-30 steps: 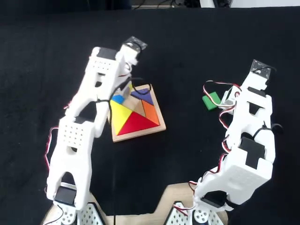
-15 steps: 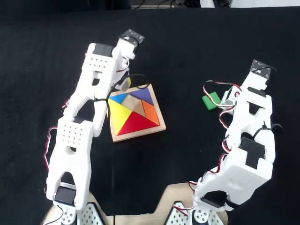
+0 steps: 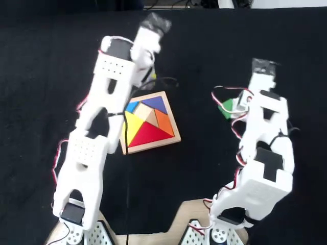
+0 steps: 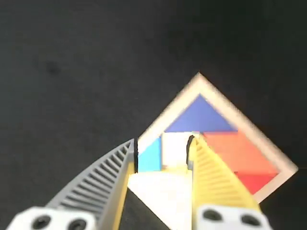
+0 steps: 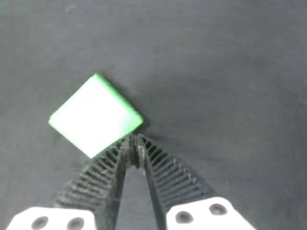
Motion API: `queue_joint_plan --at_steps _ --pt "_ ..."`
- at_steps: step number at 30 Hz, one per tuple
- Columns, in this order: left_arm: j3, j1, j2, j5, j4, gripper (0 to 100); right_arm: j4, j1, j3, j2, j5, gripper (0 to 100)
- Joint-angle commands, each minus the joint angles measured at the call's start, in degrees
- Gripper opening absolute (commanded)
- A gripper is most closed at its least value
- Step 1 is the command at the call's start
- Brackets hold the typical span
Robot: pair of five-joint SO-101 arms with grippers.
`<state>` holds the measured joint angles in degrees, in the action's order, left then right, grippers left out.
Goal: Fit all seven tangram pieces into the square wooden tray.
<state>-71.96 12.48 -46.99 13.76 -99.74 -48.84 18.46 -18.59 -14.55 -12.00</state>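
Observation:
The square wooden tray (image 3: pixel 175 133) lies left of centre, holding a light blue piece (image 3: pixel 132 106), a dark blue triangle (image 3: pixel 156 104), an orange piece (image 3: pixel 163 121), a yellow triangle (image 3: pixel 132 127) and a red triangle (image 3: pixel 149 135). A bare wooden square (image 3: pixel 145 113) shows in their middle. My left gripper (image 4: pixel 162 143) hangs open and empty above the tray (image 4: pixel 201 81). The green square (image 3: pixel 226 108) lies on the cloth to the right. My right gripper (image 5: pixel 133 140) is shut, its tips at the edge of the green square (image 5: pixel 96 115).
Black cloth covers the table. The left arm (image 3: pixel 115 76) rises over the tray's far left corner. The right arm (image 3: pixel 263 117) stands right of the green square, with loose wires (image 3: pixel 225 92) beside it. Pale board edges show at the near edge.
My left gripper has lifted up out of the tray, uncovering the light blue piece. The right arm has swung left toward the green square.

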Motion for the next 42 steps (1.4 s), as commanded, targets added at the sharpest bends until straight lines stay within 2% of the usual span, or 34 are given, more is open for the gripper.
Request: queue_joint_plan --at_steps 1,5,8,11,14,16,19,23,28,30,35,42 --pt "-2.95 -6.29 14.07 -7.91 -1.32 19 -6.77 -2.55 6.37 3.65 -3.25 1.3" --pt "8.40 -9.63 28.04 -10.46 -1.32 19 -17.41 -2.64 14.20 5.85 -5.27 6.2" --pt "20.88 -9.71 42.37 -10.64 -1.23 19 -24.09 -2.73 19.91 7.78 -8.09 8.6" --pt "33.19 -10.24 55.91 -10.81 -0.88 19 -27.69 -2.73 24.04 9.27 -10.46 8.8" --pt "48.40 -15.16 64.09 -10.90 1.05 19 -29.54 -2.99 25.71 9.01 -13.54 9.3" --pt "59.91 -19.65 67.60 -10.99 4.40 19 -31.30 -5.10 25.80 8.31 -17.58 14.5" --pt "77.49 -26.42 72.44 -10.99 12.13 19 -33.41 -8.53 25.71 5.49 -23.21 28.8" --pt "96.48 -30.02 82.73 -10.99 19.69 19 -32.44 -10.81 26.68 -0.40 -26.81 44.2" --pt "121.45 -30.11 99.78 -16.70 29.98 19 -32.44 -9.32 30.20 -6.90 -25.23 45.6" --pt "130.51 -30.46 105.67 -16.70 36.13 19 -32.09 -8.44 31.69 -9.19 -24.09 45.6" --pt "139.21 -32.31 115.52 -13.10 39.38 19 -32.09 -8.62 36.44 -15.69 -23.65 45.6" --pt "147.82 -31.96 114.37 -13.27 46.86 19 -32.53 -8.62 46.73 -25.89 -23.65 45.6"
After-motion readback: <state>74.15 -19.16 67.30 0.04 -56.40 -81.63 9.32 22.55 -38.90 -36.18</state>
